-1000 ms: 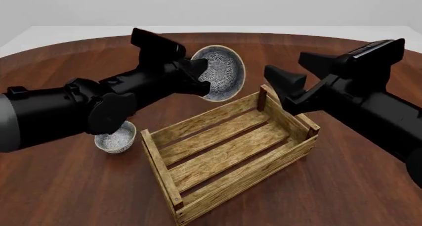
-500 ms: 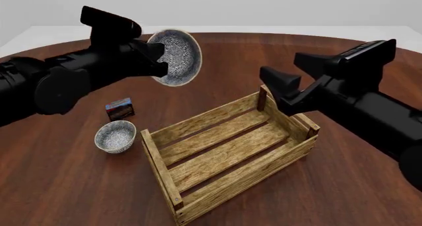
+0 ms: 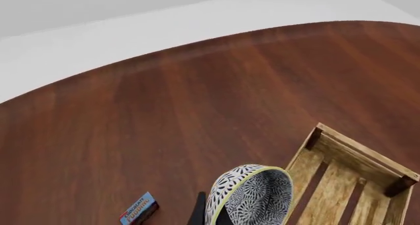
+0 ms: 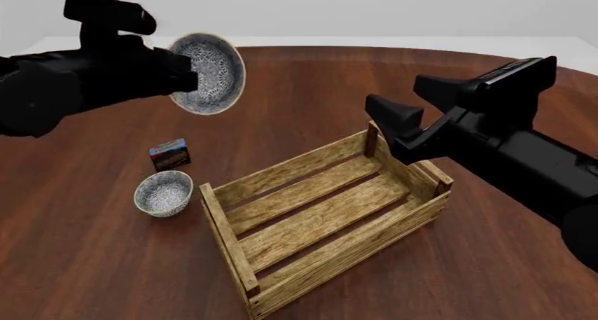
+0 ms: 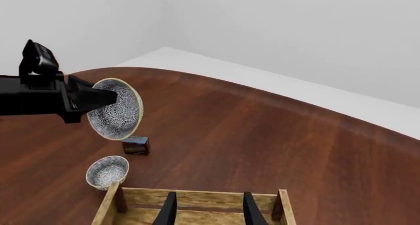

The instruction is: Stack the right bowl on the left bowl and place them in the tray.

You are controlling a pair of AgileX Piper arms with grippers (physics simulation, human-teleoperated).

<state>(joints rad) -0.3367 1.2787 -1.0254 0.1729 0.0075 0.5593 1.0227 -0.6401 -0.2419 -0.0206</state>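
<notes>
Wooden table [image 4: 309, 82]: left gripper [image 4: 182, 73] clamps big bowl [image 4: 207, 73], airborne, tilted; right gripper [image 5: 206, 208] open above tray [image 4: 323, 215]; small bowl [image 4: 164, 192] rests.

Non-task items: one small rectangular red-and-blue box [image 4: 169, 154] stands upright on the round dark reddish-brown wooden table [image 4: 309, 82], toward the table's left side in the front view. Box face carries printed lettering, too small to read. Table surface shows wood grain with a glossy sheen; its curved far edge meets a plain pale floor [image 4: 393, 41]. Backdrop is a plain light-grey wall [image 5: 295, 33].
</notes>
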